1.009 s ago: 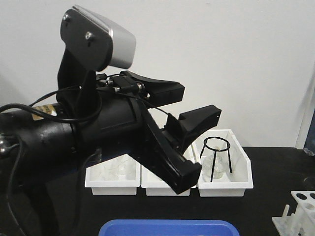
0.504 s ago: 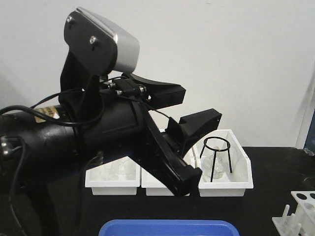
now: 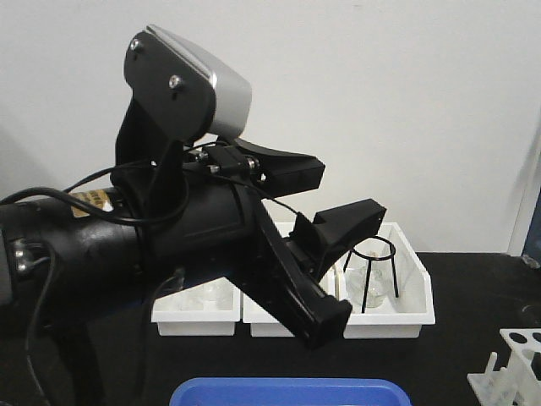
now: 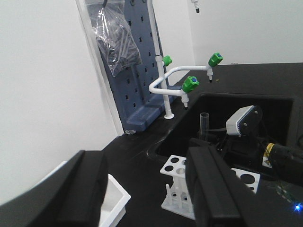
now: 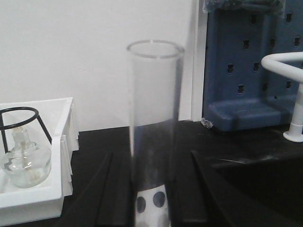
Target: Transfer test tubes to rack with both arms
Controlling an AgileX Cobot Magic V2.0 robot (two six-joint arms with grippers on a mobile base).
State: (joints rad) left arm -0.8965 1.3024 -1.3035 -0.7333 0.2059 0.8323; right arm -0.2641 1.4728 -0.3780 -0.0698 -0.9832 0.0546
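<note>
In the right wrist view my right gripper (image 5: 151, 163) is shut on a clear glass test tube (image 5: 154, 109) and holds it upright. The white test tube rack (image 5: 151, 208) lies right below the tube, its round holes showing. In the left wrist view the same tube (image 4: 204, 122) stands up out of my right gripper (image 4: 206, 138), just beyond the rack (image 4: 176, 185). My left gripper (image 4: 147, 165) is open and empty, with the rack showing between its jaws. In the front view my left gripper (image 3: 348, 194) hangs open high above the table, and the rack (image 3: 514, 365) is at the bottom right.
Three white trays (image 3: 385, 320) line the back, the right one holding a black wire tripod (image 3: 372, 271) and a glass lamp (image 5: 26, 163). A blue bin (image 3: 287, 393) is at the front edge. A sink (image 4: 246, 106), green-handled taps (image 4: 189, 85) and a blue pegboard (image 4: 128, 61) lie beyond the rack.
In the front view my left arm and its open gripper have shifted a little to the right. The trays and the rack have not moved.
</note>
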